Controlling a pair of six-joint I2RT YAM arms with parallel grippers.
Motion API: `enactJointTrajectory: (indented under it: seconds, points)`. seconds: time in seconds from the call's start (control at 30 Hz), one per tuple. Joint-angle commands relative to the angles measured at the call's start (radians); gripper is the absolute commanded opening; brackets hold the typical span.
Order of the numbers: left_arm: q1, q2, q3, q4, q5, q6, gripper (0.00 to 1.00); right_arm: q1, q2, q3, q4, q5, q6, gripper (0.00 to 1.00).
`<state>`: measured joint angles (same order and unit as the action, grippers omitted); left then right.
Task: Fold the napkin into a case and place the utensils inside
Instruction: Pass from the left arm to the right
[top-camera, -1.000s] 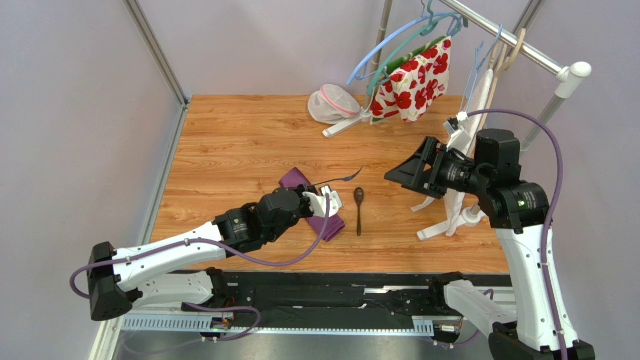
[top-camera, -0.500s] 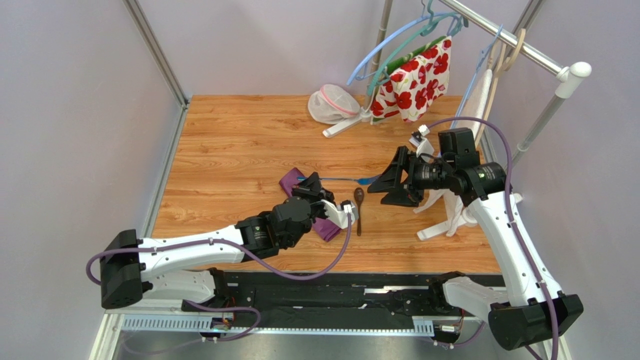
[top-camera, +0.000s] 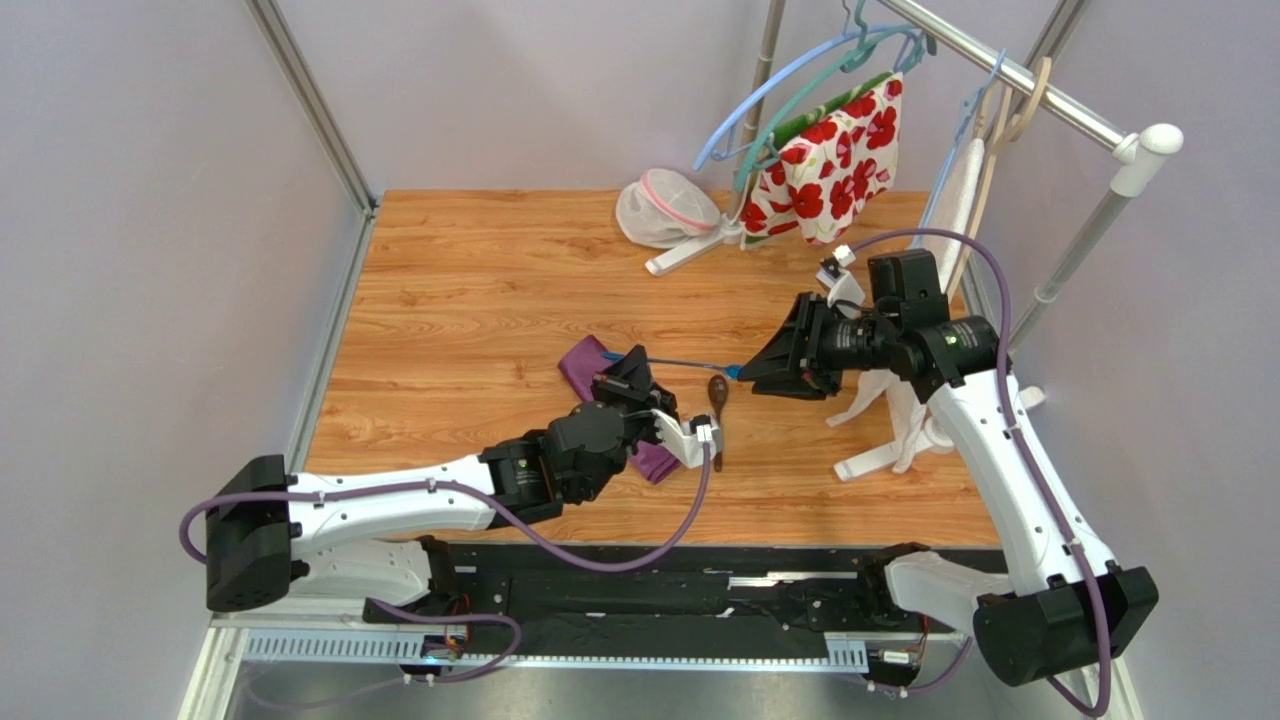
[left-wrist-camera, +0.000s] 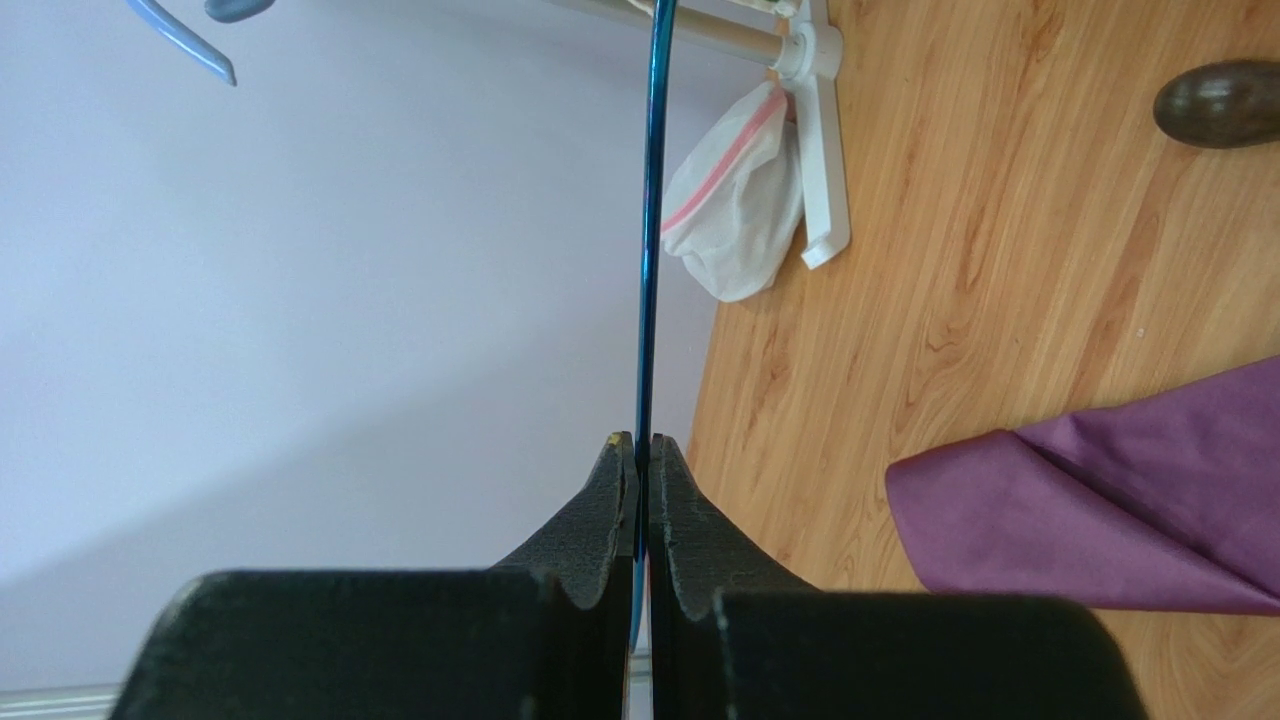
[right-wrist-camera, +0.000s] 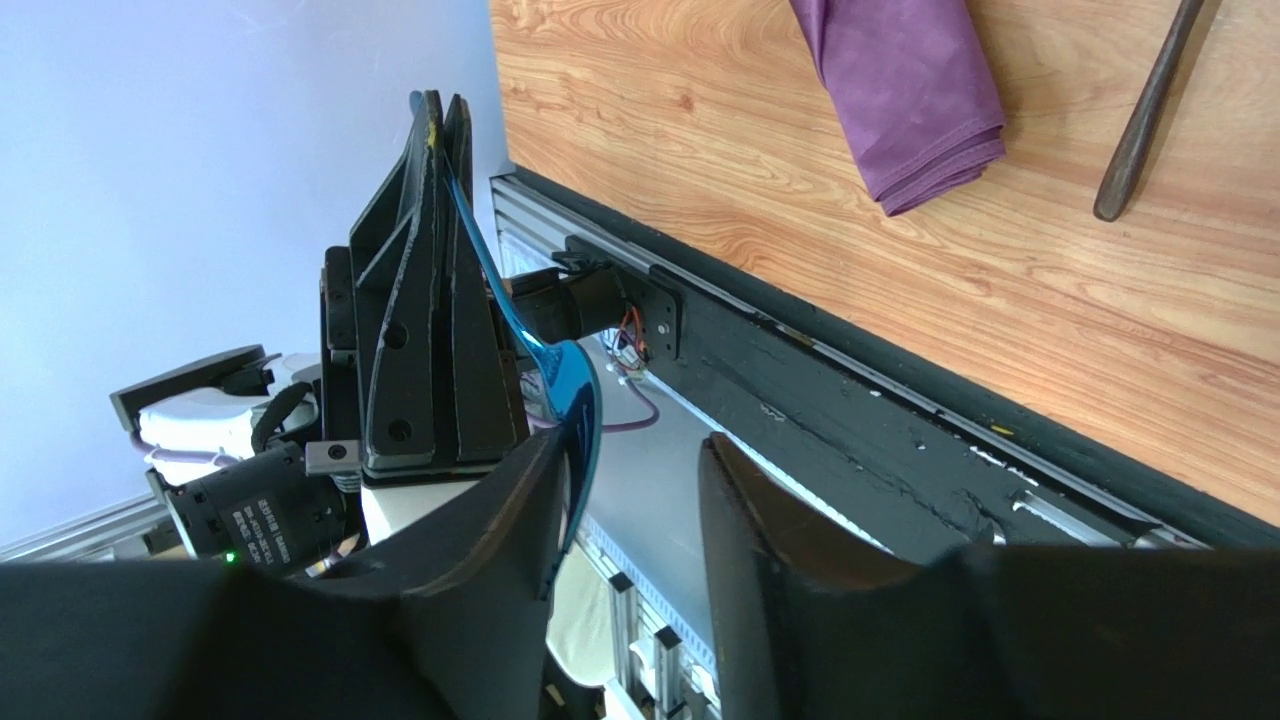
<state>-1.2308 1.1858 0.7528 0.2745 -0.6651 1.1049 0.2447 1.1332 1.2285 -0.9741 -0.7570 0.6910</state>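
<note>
Table open far-left; rack feet close behind right gripper.

Left pincer clamps a utensil, arm extended; right pincer faces it, jaws parted.

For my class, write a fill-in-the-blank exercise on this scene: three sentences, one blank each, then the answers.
1. The left claw is ___ on a slim utensil, holding it above the table.
2. The ___ lies flat on the table, not held.
3. The folded napkin is ___ in colour.
Missing words: shut; spoon; purple.
</note>
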Motion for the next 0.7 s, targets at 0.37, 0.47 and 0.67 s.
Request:
enactJointTrajectory:
  seconds: [0.37,0.47,0.67]
  points:
    - [-0.021,-0.012,-0.038,0.120,0.001,0.065,0.00,-0.001,0.045,-0.017,0.026,0.007,-0.025,0.21]
    - [-0.022,-0.008,-0.046,0.135,0.005,0.072,0.00,-0.001,0.046,-0.023,0.026,0.001,-0.025,0.13]
    - [-0.022,0.018,-0.046,0.143,0.001,0.072,0.00,-0.001,0.007,-0.066,0.031,-0.013,0.004,0.00]
